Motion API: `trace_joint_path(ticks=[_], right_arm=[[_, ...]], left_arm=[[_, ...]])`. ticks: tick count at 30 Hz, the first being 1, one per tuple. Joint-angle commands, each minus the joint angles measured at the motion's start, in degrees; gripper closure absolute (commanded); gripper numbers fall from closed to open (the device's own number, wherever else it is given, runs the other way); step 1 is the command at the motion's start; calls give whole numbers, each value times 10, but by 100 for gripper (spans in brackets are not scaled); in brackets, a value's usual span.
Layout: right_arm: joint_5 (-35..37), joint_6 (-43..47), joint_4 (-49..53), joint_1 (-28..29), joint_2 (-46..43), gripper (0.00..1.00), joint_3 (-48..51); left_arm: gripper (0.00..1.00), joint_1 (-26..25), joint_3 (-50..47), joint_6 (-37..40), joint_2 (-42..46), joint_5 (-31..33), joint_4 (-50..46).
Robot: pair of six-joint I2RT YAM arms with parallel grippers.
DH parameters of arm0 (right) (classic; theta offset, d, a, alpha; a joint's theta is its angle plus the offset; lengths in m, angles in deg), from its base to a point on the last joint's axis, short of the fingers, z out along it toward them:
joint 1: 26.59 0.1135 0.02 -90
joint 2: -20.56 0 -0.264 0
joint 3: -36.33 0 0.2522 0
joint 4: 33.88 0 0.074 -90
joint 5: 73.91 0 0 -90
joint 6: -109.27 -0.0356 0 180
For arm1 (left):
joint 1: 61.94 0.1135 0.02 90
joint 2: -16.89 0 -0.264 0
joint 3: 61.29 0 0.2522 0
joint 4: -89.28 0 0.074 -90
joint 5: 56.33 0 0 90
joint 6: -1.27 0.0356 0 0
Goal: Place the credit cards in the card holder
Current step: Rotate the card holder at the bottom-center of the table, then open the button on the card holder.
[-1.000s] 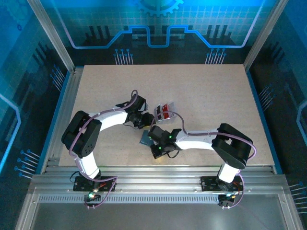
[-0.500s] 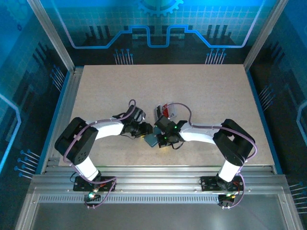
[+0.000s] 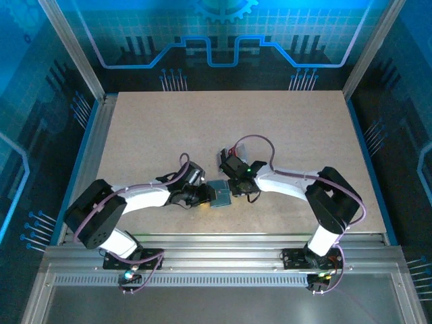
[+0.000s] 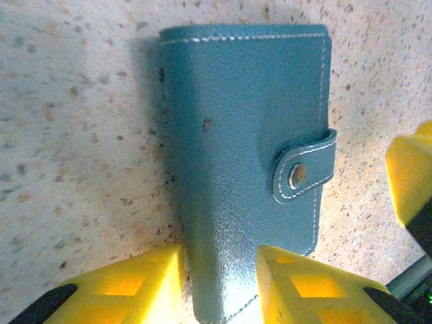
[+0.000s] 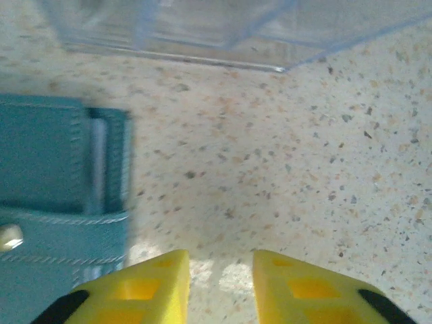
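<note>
Card holder [image 4: 236,128] lies flat, snapped shut, at 12 o'clock of L gripper [image 4: 219,277], fingers part spread. R gripper [image 5: 221,270]: fingers apart, empty, holder at its 9. Pin holder down, then pop tab [image 4: 304,169] slowly.

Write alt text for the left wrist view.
A closed blue-grey card holder lies flat on a speckled table, its snap tab fastened at the right edge. Two yellow fingers at the bottom flank its near end, and part of another yellow finger shows at the right edge.
</note>
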Motion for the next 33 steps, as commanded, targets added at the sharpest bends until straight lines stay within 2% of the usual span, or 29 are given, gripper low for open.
trace_joint_path(ticks=[1, 7, 15, 22, 33], right_arm=[[4, 7, 35, 26, -18, 65, -26], [-50, 14, 13, 42, -8, 67, -40], [-71, 20, 12, 48, 29, 64, -73], [-79, 23, 12, 48, 63, 60, -93], [-87, 27, 6, 54, 125, 56, -142]], left_arm=[[64, 7, 21, -10, 31, 25, -60], [65, 38, 67, 20, 4, 8, -87], [73, 81, 137, 62, -80, -12, -115], [75, 81, 148, 90, -136, -27, -108], [76, 81, 111, 93, -156, -13, -91]])
